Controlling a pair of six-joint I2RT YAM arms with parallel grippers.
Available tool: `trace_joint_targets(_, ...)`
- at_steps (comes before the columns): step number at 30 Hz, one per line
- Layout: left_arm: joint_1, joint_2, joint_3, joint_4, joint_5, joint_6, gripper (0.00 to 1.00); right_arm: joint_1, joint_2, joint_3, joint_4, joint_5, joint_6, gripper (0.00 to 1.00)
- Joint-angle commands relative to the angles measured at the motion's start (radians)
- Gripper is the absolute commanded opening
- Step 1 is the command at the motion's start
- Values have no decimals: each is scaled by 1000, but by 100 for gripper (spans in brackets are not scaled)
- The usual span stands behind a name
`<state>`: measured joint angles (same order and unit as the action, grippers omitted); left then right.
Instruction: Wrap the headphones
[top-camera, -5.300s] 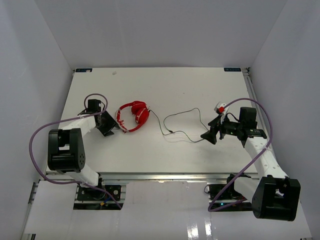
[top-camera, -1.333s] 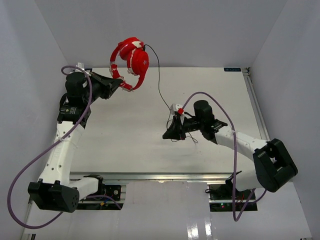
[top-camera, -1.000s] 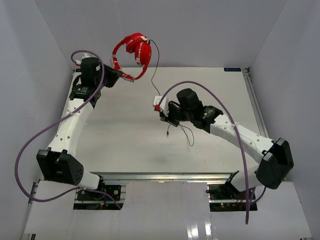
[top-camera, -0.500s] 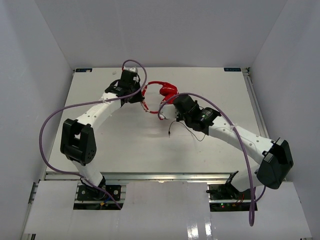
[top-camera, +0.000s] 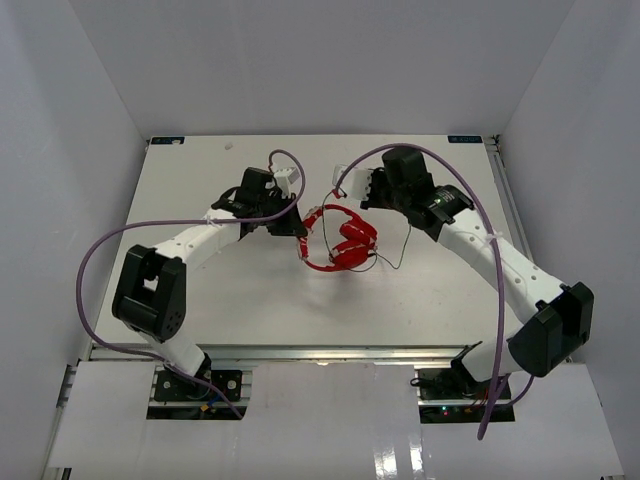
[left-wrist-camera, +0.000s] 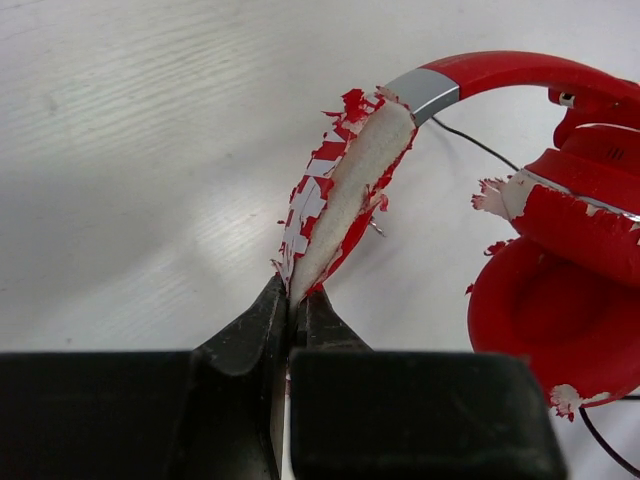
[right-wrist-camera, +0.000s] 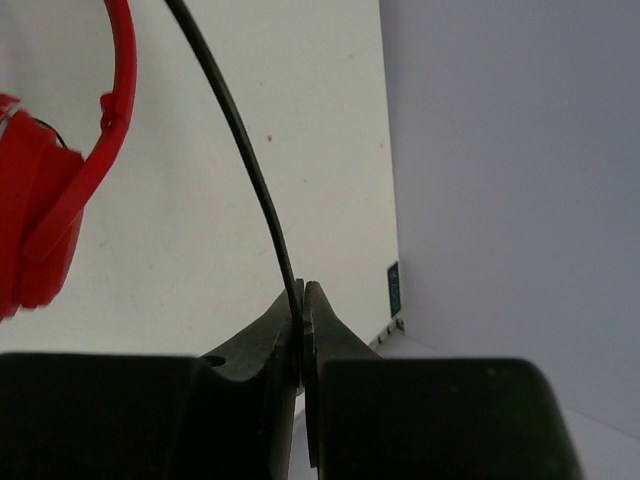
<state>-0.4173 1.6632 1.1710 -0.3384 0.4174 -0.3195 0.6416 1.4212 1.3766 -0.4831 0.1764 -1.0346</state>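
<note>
Pinching the flaking, padded end of the headband, the left tool is clamped tight on the headphones. This looks meant to anchor the set so it cannot slide or turn while the lead is worked. The right tool has its jaws closed to a sliver on the cord, which runs taut up and away from it. I judge that grip serves to lead the line round the band or the earcups. From above, the headphones are held up over the middle of the bench, a little toward 3 o'clock, with the cups folded together. The left tool meets them at their 9 o'clock and the right one hangs off at their 1 o'clock, apart from the red shell. A slack loop of cord trails at their 3 o'clock, so little wrapping seems done yet. The bench is matte white with a faint grain, and nothing on it would snag a thin lead. Plain pale walls close it in at 9, 12 and 3 o'clock. Purple cables arc over both arms, the right one close to the cord.
</note>
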Motion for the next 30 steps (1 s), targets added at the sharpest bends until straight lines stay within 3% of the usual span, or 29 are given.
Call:
trace_joint_targets(1, -9, -166, -16, 143, 194, -18, 0, -110, 37, 0, 15, -336, 116, 8)
trace_joint_targets(9, -9, -249, -10, 170, 209, -121, 0, -270, 99, -22, 9, -710, 244, 9)
trace_joint_targets(12, -9, -277, 4, 184, 187, -193, 0, -331, 129, -13, 8, -950, 320, 10)
trace_joint_targets(16, -9, -317, 82, 135, 58, -250, 0, -350, 149, -44, 43, -1344, 413, 15)
trace_joint_targets(18, -9, -321, 113, 113, 32, -272, 0, -346, 156, -63, 99, -1428, 520, 16)
trace_joint_targets(20, -12, -318, 193, 68, -9, -286, 0, -317, 157, -109, 275, -1471, 655, 23)
trace_joint_targets(25, -27, -294, 341, -27, -83, -315, 0, -247, 195, -143, 455, -1492, 845, 41)
trace_joint_targets(30, -29, -314, 394, -65, -182, -360, 0, -217, 233, -303, 1051, -1515, 1265, 50)
